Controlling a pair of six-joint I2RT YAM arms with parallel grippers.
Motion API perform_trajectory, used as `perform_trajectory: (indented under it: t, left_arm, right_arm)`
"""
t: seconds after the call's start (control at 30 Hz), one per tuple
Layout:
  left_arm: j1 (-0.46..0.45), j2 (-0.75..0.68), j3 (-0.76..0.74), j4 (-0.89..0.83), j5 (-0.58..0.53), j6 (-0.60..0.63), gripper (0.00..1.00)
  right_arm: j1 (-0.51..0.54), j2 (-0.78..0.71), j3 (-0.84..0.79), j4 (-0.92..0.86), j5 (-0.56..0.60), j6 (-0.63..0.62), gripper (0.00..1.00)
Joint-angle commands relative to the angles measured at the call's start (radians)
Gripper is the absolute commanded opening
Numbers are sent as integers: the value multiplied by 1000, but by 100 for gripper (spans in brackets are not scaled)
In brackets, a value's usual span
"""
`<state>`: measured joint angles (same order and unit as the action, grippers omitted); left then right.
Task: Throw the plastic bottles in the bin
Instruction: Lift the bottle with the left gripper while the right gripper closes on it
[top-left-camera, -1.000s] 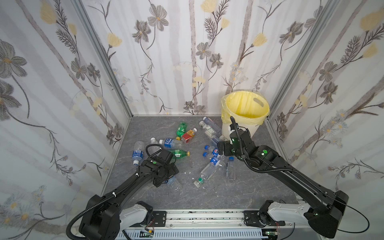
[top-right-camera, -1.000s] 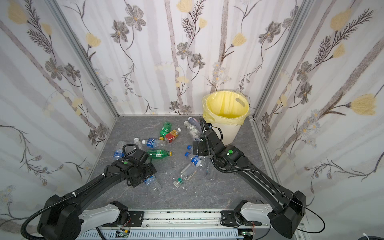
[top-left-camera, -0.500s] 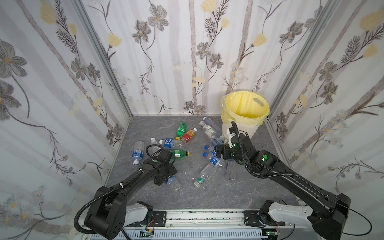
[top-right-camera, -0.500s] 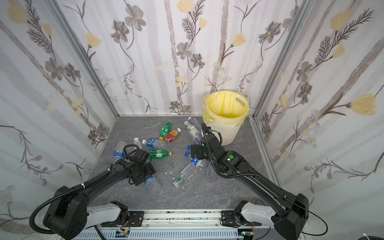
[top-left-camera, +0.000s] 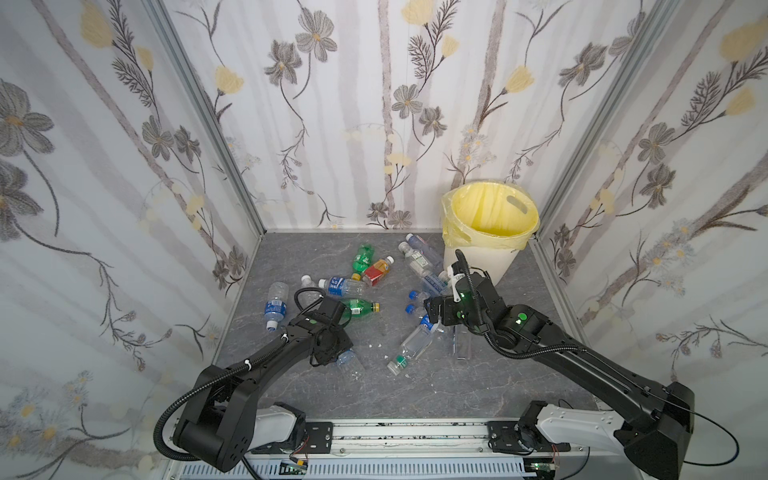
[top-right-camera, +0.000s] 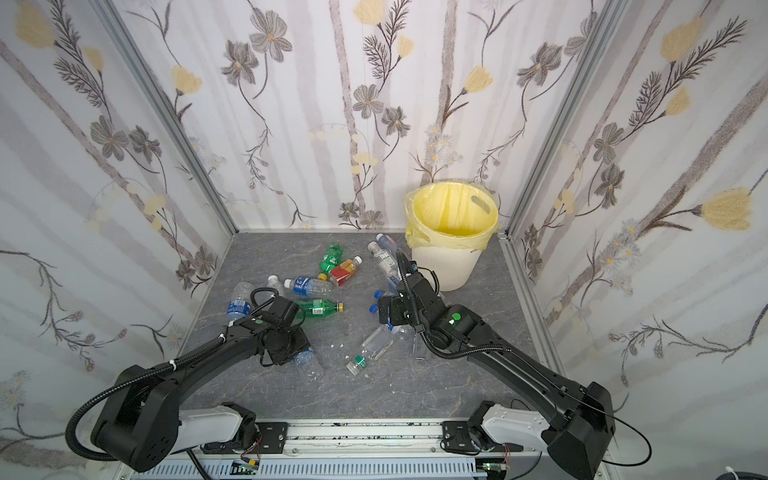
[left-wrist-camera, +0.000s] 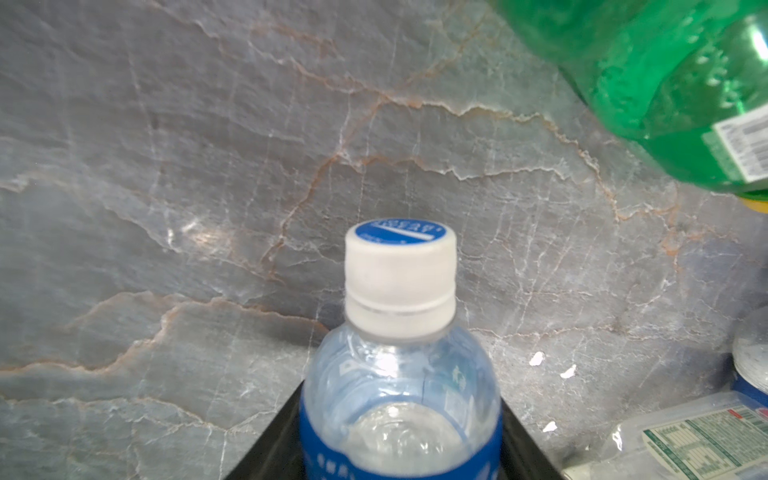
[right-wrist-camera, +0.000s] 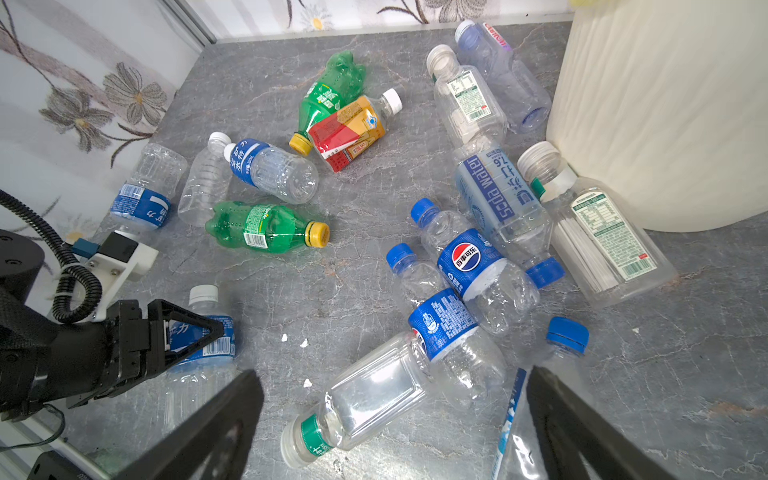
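A blue-labelled bottle (left-wrist-camera: 401, 374) with a white cap is being pinched across its label by the left pincer (right-wrist-camera: 205, 332). In the left wrist view the black fingers (left-wrist-camera: 274, 449) are being pressed against either side of its body, with the cap pointing away from the wrist. Whether this bottle is being lifted or only gripped where it lies cannot be told. It is being held over the near left part of the grey marbled worktop (top-left-camera: 415, 386), well apart from the bin (top-left-camera: 478, 266).

The right pincer (right-wrist-camera: 392, 374) is being held spread wide, with nothing gripped between its fingers. It is being held above a cluster of blue-capped bottles (right-wrist-camera: 473, 266) lying just in front of the bin. A clear bottle with a green band (right-wrist-camera: 365, 399) is being shown on its side below the gap.

The other plastic bottles (top-right-camera: 309, 286) are being carried by the worktop, all on their sides. A green bottle (top-left-camera: 357, 306) with a yellow cap is being shown near the left arm. A second green bottle (top-left-camera: 363, 257) is being touched by an orange-red bottle (top-left-camera: 376, 270) farther back. The cream-white bin, lined with a yellow bag (top-left-camera: 490, 216), is being shown upright in the far right corner, with a white-labelled bottle (right-wrist-camera: 598, 232) lying just beside its wall.
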<state>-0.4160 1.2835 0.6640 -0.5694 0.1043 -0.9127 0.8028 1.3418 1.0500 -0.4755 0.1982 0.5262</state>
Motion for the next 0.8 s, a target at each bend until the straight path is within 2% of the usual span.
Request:
perform_trajectory:
  t: [0.0, 0.13, 0.23, 0.43, 0.5, 0.77]
  left_arm:
    - [0, -17, 17, -3, 3, 0, 50]
    - [0, -21, 65, -4, 20, -11, 45]
    - [-5, -21, 113, -6, 45, -11, 46]
    - [-19, -45, 238, -8, 42, -24, 44]
    - [-28, -33, 287, -8, 28, -24, 44]
    - [-93, 94, 554, -9, -24, -20, 42]
  right_arm:
    - [1, 16, 23, 38, -19, -20, 100]
    - [1, 20, 29, 48, -35, -11, 100]
    - [1, 27, 33, 47, -45, 4, 100]
    - [-1, 23, 34, 97, -131, 50, 100]
    - [-6, 14, 31, 87, -115, 79, 100]
    - [-31, -18, -9, 169, -268, 28, 100]
